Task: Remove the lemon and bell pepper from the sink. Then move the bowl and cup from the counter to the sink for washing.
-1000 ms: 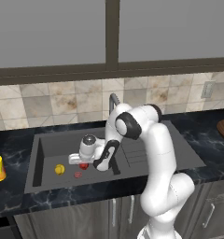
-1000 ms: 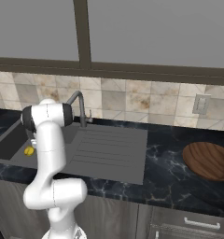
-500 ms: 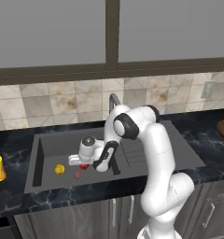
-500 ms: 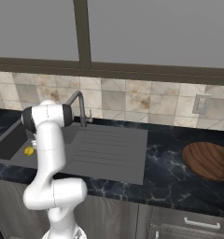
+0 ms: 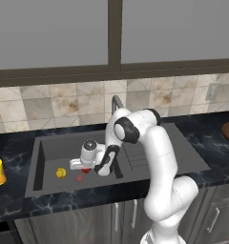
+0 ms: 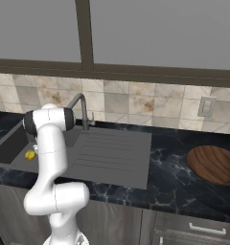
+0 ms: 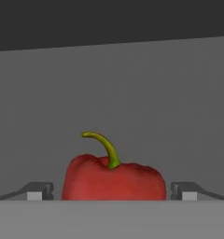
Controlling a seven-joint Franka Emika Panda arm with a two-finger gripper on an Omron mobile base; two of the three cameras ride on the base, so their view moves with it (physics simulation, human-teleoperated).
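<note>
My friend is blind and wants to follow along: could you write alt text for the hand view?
A red bell pepper with a curved green stem sits between the open gripper fingertips, one on each side and neither touching it. Behind it stretch the plain grey floor and wall of the sink.

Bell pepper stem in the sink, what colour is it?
Yellow-green, curving from the shiny red bell pepper; clearest in the hand view.

A kitchen — sink (image 5: pixel 45 151), faucet (image 6: pixel 81 107), tiled backsplash (image 5: pixel 54 107), marble counter (image 6: pixel 169 162).

Pepper (image 7: pixel 114 179) looks smooth with a soft sheen, sink (image 5: pixel 150 159) matt grey, bowl (image 6: pixel 215 164) grainy wood, counter (image 6: pixel 169 158) glossy marble.
</note>
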